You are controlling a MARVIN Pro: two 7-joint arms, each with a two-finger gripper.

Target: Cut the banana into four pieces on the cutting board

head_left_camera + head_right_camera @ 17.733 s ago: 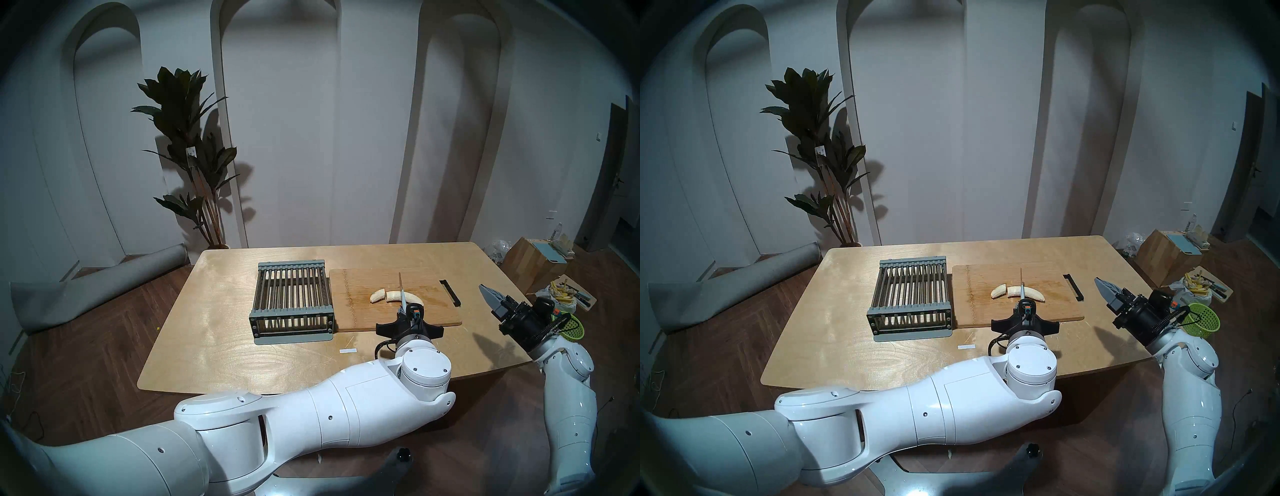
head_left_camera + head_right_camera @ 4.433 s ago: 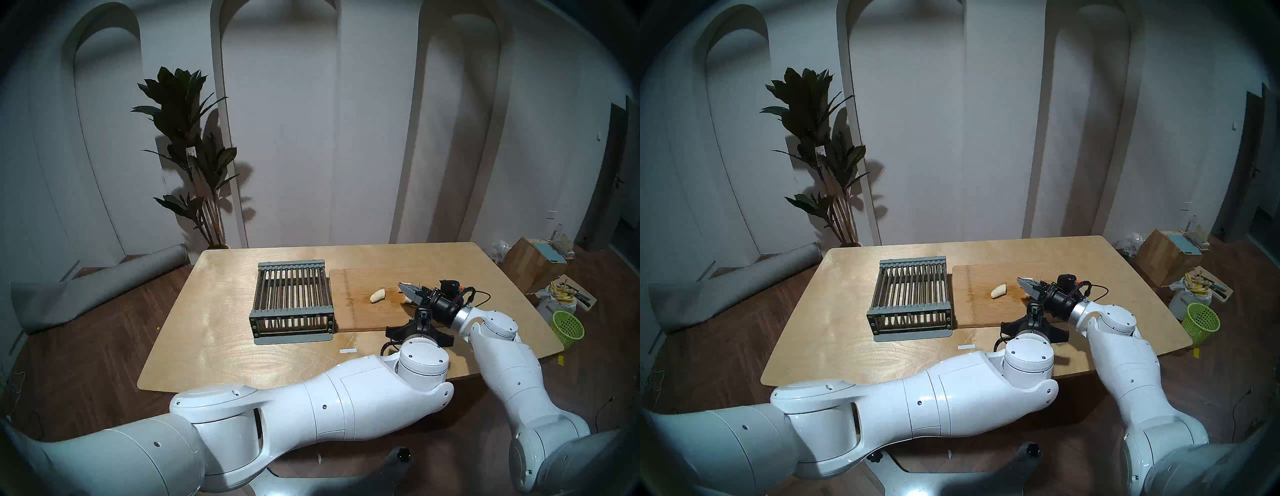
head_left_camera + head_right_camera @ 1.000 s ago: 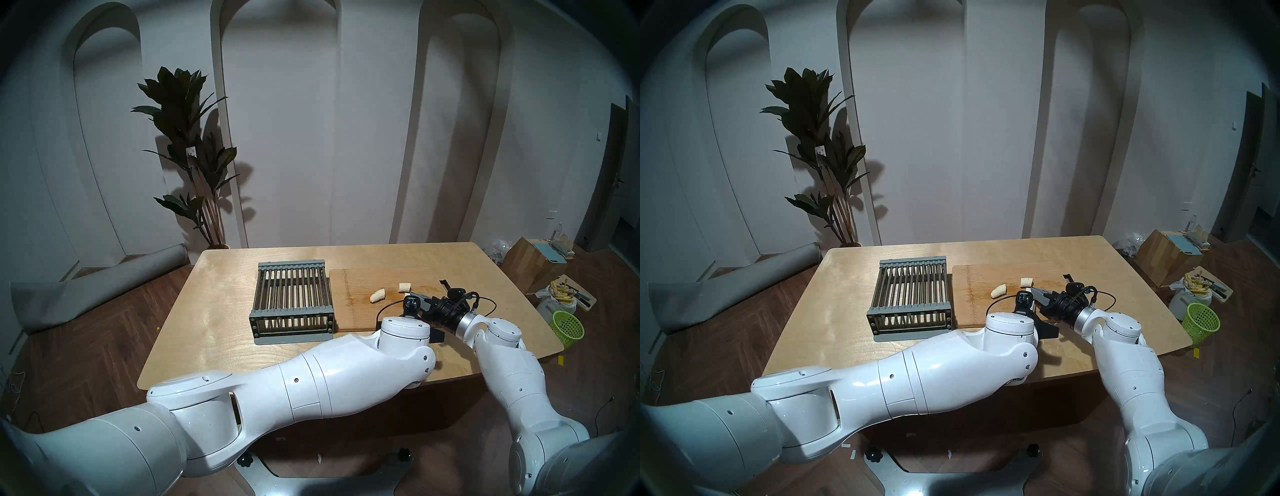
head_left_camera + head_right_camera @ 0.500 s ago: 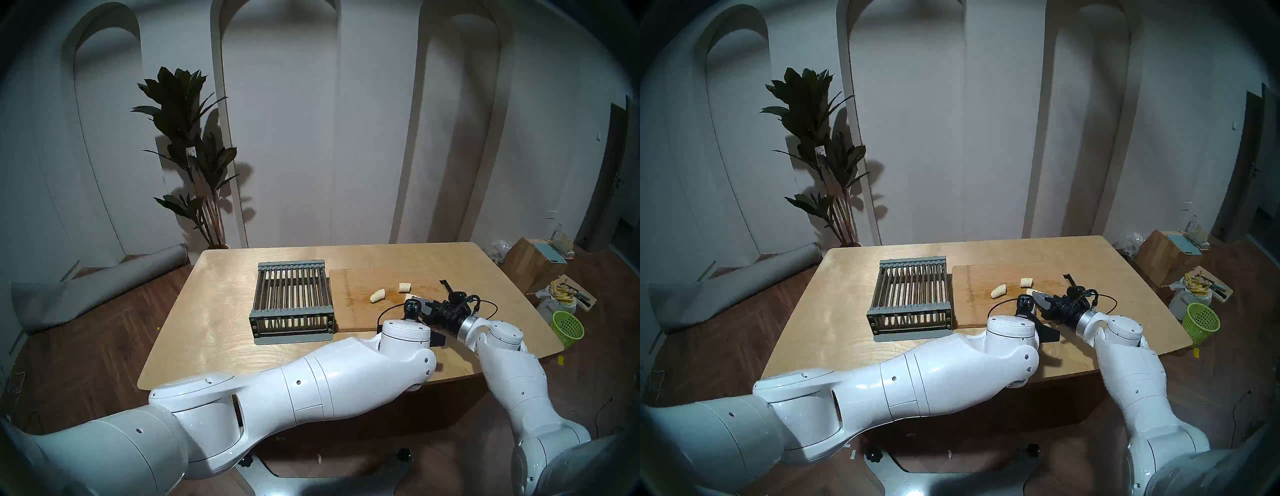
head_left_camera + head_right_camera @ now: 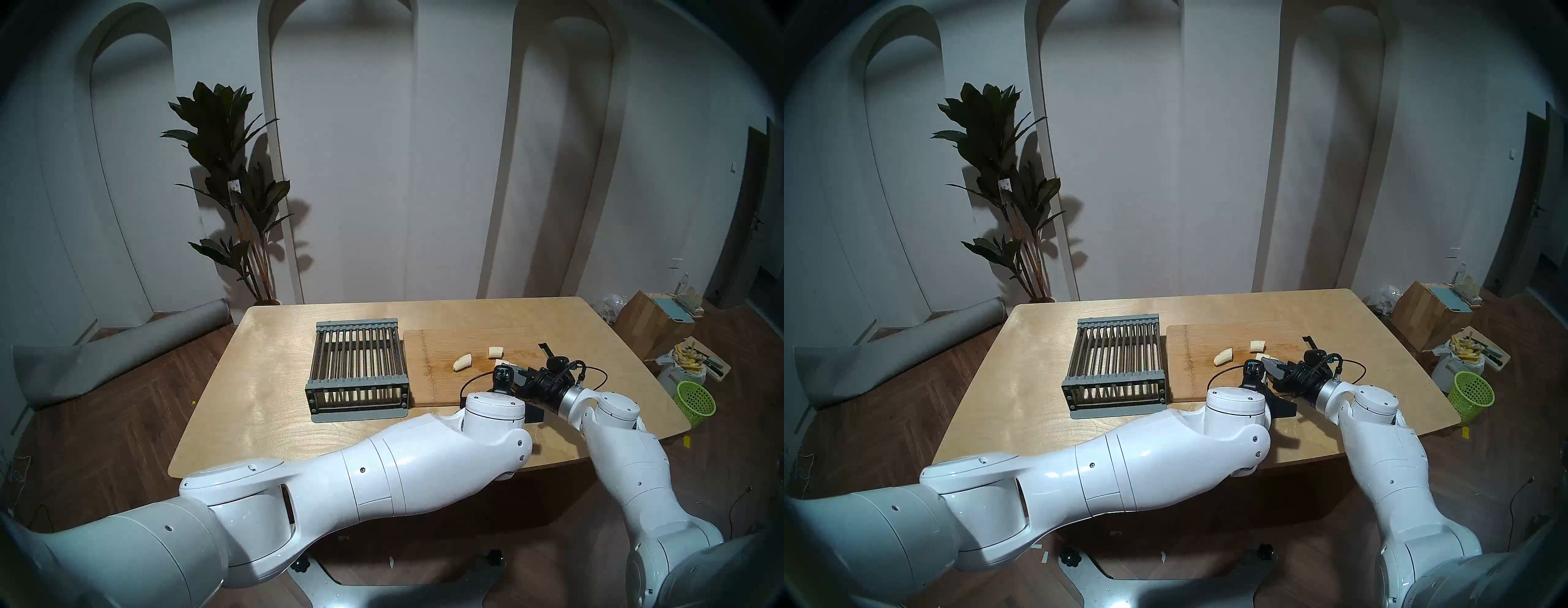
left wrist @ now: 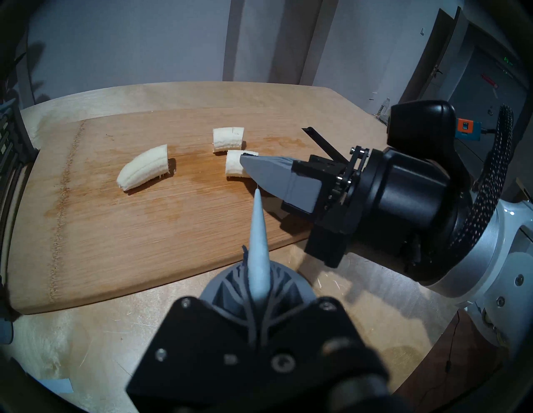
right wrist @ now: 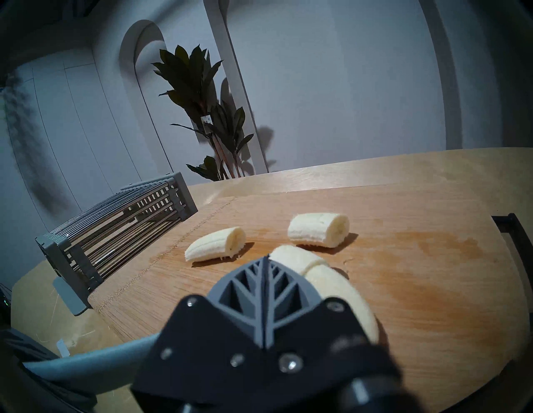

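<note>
The banana lay in pieces on the cutting board (image 6: pixel 115 225), which occupied the centre of the left wrist view. A tapered end piece (image 6: pixel 143 167) lay at centre left of that view, apart from the rest. A short chunk (image 6: pixel 228 139) lay above centre, and a second chunk (image 6: pixel 234 163) lay just below it, very near or touching; which could not be settled. In the right wrist view a long curved piece (image 7: pixel 343 294) ran from behind the right gripper (image 7: pixel 265 261) toward lower right, its far end against the second chunk (image 7: pixel 291 255). The right gripper's fingers (image 7: pixel 242 285) were pressed together with nothing between them, their tip at the second chunk. The left gripper (image 6: pixel 256 269) had its fingers closed on the pale blue handle (image 6: pixel 258 230) of a knife, which pointed up the frame toward the right gripper (image 6: pixel 245 158); the blade was hidden behind that gripper's fingers. In the head view the board (image 5: pixel 441 382) lay at centre right on the table (image 5: pixel 263 407), its dark slot handle (image 5: pixel 545 349) at the right end. A grey slatted rack (image 5: pixel 357 373) stood just left of the board. A potted plant (image 5: pixel 231 178) stood at upper left, a green basket (image 5: pixel 695 401) at far right on the floor.
</note>
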